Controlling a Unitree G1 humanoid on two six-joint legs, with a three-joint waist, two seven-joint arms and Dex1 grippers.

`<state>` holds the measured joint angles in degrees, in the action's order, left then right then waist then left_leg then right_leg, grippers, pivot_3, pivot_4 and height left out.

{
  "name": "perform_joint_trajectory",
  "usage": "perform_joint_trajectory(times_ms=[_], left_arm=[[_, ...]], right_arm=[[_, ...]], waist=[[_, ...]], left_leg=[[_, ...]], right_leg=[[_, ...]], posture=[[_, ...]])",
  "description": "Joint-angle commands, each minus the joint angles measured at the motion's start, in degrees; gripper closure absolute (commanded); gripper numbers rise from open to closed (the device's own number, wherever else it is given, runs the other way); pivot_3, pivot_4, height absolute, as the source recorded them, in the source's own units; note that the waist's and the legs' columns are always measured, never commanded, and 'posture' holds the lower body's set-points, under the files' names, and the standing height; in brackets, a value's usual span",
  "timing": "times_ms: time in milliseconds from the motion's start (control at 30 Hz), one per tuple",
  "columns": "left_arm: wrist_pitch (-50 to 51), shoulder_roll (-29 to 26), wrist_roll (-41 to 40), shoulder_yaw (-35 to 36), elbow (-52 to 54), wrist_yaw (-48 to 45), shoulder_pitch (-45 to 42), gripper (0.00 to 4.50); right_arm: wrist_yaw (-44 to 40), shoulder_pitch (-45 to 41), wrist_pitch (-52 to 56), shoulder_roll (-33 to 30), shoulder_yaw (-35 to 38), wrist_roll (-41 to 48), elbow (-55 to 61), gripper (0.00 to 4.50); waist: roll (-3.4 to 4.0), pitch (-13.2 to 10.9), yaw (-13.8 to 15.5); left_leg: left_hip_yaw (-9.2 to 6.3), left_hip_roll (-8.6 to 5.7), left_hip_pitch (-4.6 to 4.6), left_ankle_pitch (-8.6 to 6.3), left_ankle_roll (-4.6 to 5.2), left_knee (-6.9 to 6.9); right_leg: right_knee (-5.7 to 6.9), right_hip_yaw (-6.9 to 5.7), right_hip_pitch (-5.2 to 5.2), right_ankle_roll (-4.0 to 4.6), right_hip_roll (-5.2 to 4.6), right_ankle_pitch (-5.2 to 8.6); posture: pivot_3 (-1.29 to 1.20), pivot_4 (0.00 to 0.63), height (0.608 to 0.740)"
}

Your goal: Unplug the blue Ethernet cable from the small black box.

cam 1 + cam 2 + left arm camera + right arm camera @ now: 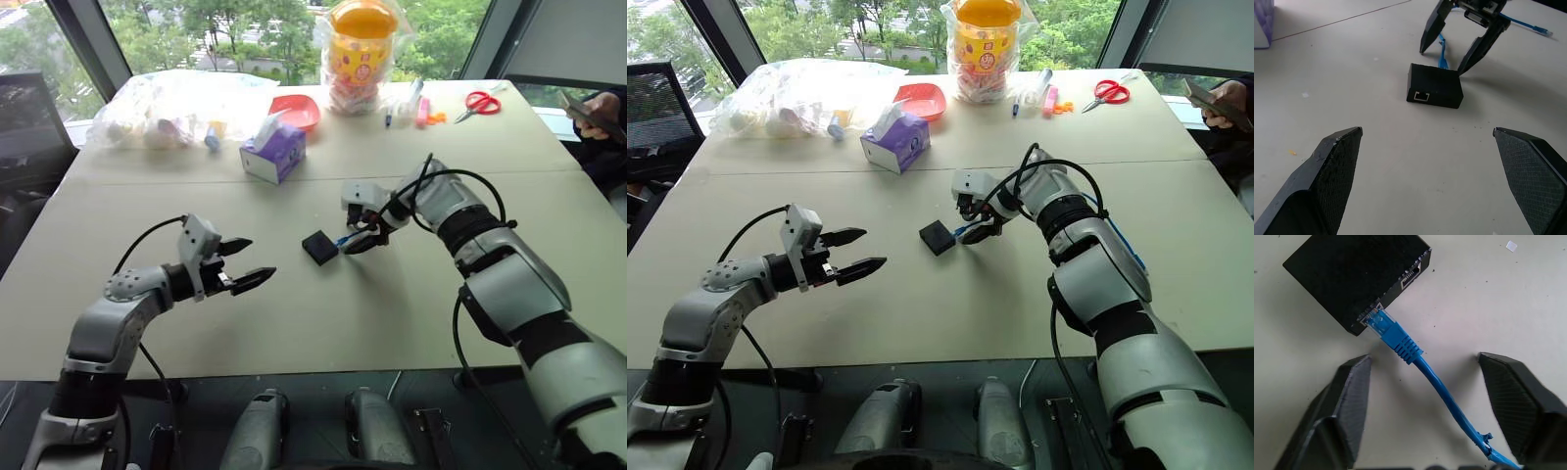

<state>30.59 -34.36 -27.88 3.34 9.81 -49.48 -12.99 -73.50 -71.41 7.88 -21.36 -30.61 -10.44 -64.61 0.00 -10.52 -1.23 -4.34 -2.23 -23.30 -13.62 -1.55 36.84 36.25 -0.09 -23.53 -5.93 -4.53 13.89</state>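
Two grippers were on your list. Lower left of the frame: left gripper, fingers spread wide, grasping nothing, aimed toward the centre. Centre: small black box, flat, matte, lying on the table, with the blue Ethernet cable plugged into its side. Right of centre: right gripper, fingers apart, straddling the cable's boot just beside the box. Step in hand: the approach; you would next need to pinch the boot and pull straight out.
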Motion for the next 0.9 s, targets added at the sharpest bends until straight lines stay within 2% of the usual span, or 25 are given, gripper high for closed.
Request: perform_joint_trajectory(times_ms=[33, 133, 233, 300, 467, 667, 900], left_arm=[[-1.71, -0.73, 0.36, 1.46, -0.47, -0.16, -1.28, 0.00], [-1.96, -0.49, 0.48, 1.36, -3.33, -0.66, -2.57, 0.00], [-2.03, -0.52, 0.47, 1.28, -6.14, -1.42, -3.65, 0.00], [-1.44, -0.35, 0.24, 0.96, -7.96, -1.96, -5.21, 0.00], [3.81, 1.50, -2.48, 0.05, -11.31, -3.04, -12.00, 0.00], [15.06, 5.24, -9.82, 3.16, -16.27, -2.06, -22.23, 0.00], [23.12, 5.39, -15.87, 7.16, -20.45, -2.99, -28.63, 0.00]], right_arm=[[-2.80, 0.64, -0.20, 1.24, 0.76, -1.09, 1.72, 2.87], [-4.94, 2.32, 1.31, 1.14, 1.52, -0.78, 7.82, 4.47], [-5.46, 5.41, 4.39, -0.04, 2.43, -0.43, 17.49, 4.47], [-2.38, 8.95, 5.17, -1.79, 4.10, -0.64, 27.16, 4.47], [13.83, 18.91, -0.82, -6.28, 10.98, -3.63, 49.33, 4.47], [30.92, 29.37, -9.59, -8.86, 15.80, -9.32, 65.56, 4.47], [32.70, 34.78, -6.32, -8.29, 13.63, -13.43, 75.09, 4.47]], waist=[[0.00, 0.00, 0.01], [0.00, 0.00, 0.00], [0.00, 0.00, -0.01], [0.00, 0.00, 0.08], [-0.01, -0.01, 0.83], [-0.07, -0.01, 0.49], [-0.07, -0.01, -0.32]], left_leg=[[0.00, 0.00, 0.00, 0.00, 0.00, 0.00], [-0.01, -0.01, 0.00, 0.00, 0.00, -0.01], [0.00, -0.02, -0.01, 0.00, 0.00, -0.03], [-0.02, -0.01, -0.03, 0.00, 0.00, -0.07], [-0.10, -0.06, -0.19, 0.04, -0.07, -0.05], [-0.10, -0.14, -0.19, 0.05, -0.07, 0.04], [-0.04, -0.10, -0.10, 0.05, -0.06, 0.03]], right_leg=[[0.00, 0.00, 0.00, 0.00, 0.00, 0.00], [0.01, 0.00, -0.01, -0.01, 0.01, 0.00], [0.07, 0.00, -0.06, -0.02, 0.01, -0.01], [0.08, -0.01, -0.11, -0.02, 0.01, -0.01], [0.12, -0.03, -0.22, -0.04, -0.05, -0.02], [0.07, -0.04, -0.12, -0.14, -0.04, -0.07], [0.16, -0.03, -0.14, -0.13, 0.07, -0.07]], posture=[[0.00, 0.150, 0.740], [0.00, 0.150, 0.740], [0.00, 0.150, 0.740], [0.00, 0.150, 0.740], [0.00, 0.150, 0.740], [0.00, 0.150, 0.740], [0.00, 0.150, 0.740]])
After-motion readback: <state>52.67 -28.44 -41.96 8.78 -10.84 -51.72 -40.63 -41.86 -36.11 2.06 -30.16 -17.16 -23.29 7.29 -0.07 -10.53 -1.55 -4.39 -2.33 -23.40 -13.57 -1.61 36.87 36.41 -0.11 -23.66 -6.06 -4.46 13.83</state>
